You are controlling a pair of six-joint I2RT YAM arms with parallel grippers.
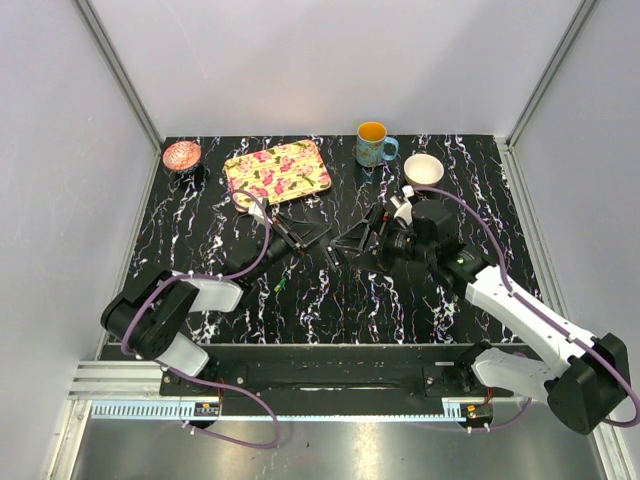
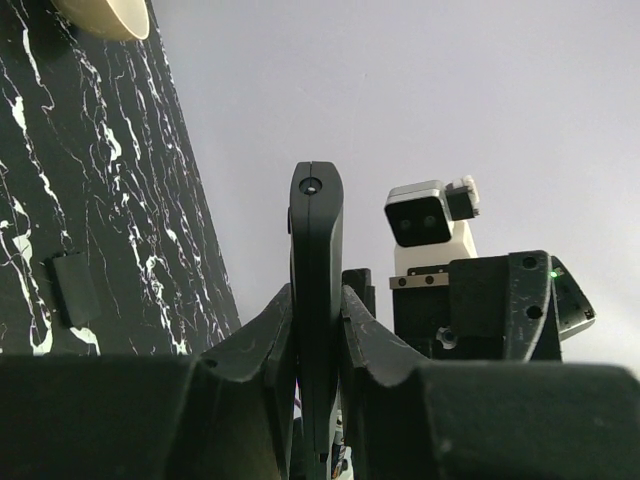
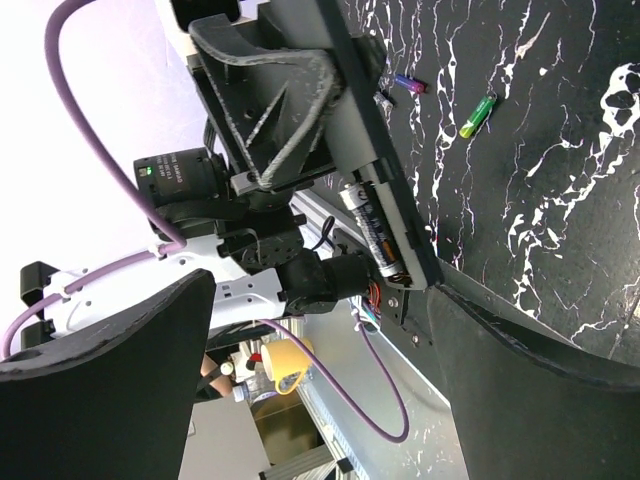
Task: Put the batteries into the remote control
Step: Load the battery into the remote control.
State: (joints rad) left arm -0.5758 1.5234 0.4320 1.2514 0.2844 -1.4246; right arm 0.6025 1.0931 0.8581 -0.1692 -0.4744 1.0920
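Observation:
My left gripper (image 2: 318, 305) is shut on the slim black remote control (image 2: 317, 250) and holds it on edge above the table; in the top view this gripper (image 1: 303, 236) is at mid-table. In the right wrist view the remote (image 3: 365, 150) shows its open battery bay with one silver-black battery (image 3: 373, 228) lying in it. A green-yellow battery (image 3: 478, 115) and a blue battery (image 3: 408, 85) lie on the table beyond it. The green one also shows in the top view (image 1: 281, 285). My right gripper (image 3: 320, 290) is open and empty, facing the remote from just to the right (image 1: 352, 239).
A small flat black rectangle (image 2: 75, 290) lies on the marble table. At the back stand a floral tray (image 1: 277, 170), a pink bowl (image 1: 182, 155), a teal mug (image 1: 373, 144) and a white bowl (image 1: 423, 170).

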